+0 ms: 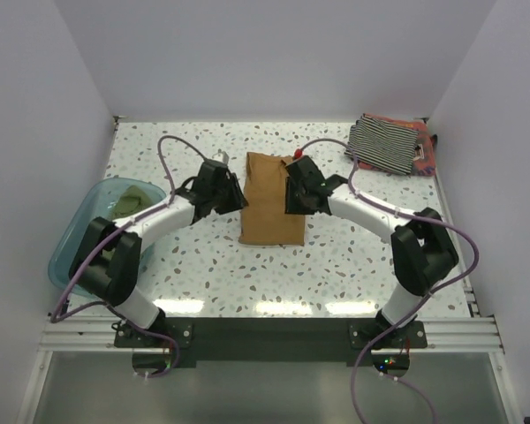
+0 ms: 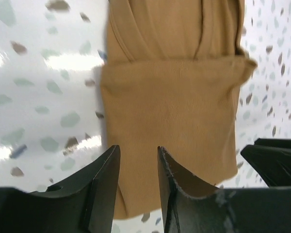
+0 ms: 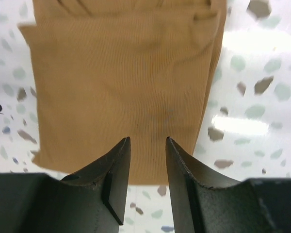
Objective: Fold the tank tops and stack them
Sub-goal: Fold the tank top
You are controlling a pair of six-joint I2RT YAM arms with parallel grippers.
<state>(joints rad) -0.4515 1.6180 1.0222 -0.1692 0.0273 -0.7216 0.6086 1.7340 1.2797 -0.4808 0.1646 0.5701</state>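
Centrally, one tan tank top (image 1: 269, 216); left and right jaws each narrowly parted, empty.

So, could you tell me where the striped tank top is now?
In the top view, the striped tank top lies in the far right corner, over a reddish garment, apart from the tan top at centre.

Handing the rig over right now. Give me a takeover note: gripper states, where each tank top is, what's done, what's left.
Left gripper: open, empty, at the left edge of the tan tank top.
Right gripper: open, empty, at its right edge.
Tan top: partly folded, table centre.
Striped tank top: back right, lying on the reddish one.
Olive one: bunched in the teal tub, far left.
Left: finish folding the tan one, fold the olive one, then stack all four.
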